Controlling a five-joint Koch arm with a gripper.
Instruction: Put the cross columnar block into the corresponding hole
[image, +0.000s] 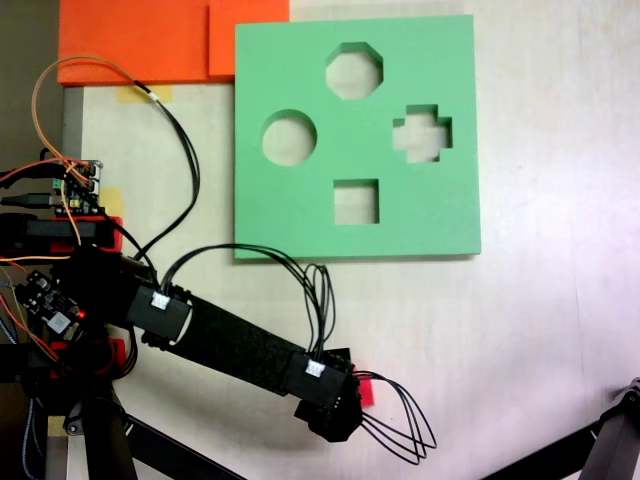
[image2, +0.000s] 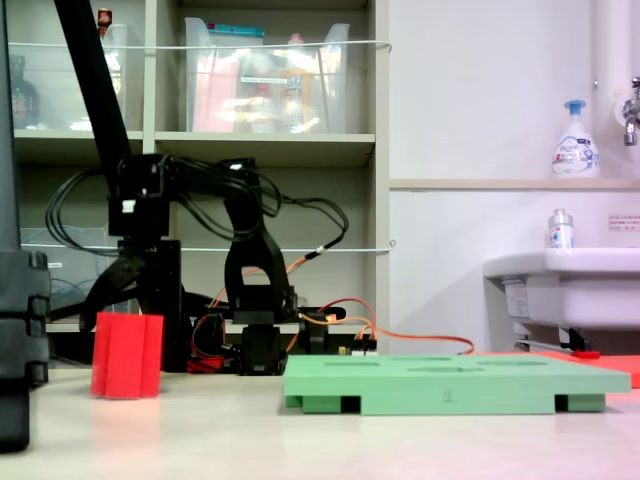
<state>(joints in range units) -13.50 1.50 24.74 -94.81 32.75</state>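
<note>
A black robot arm is seen stretched diagonally across the lower left of a fixed view looking down on a pale table (image: 560, 330), its gripper (image: 345, 410) lowered over a red cross-shaped block (image: 365, 392) — only a sliver of red is visible beside the black housing at the lower centre. In the other fixed view, taken from table level, the block (image2: 127, 356) is shown standing upright on the table at the left of the frame, with the gripper (image2: 128, 292) directly above it and its dark fingers reaching down beside the block's upper edge. The jaws are set fairly wide; whether the block is actually clamped cannot be told. A green foam board (image: 300, 215) is laid flat in the upper centre of the downward view (four cutouts are visible), and the cross-shaped hole (image: 422, 133) — on the board's right side — is well apart from the block. Orange foam sheets (image: 140, 40) are seen at the upper left.
</note>
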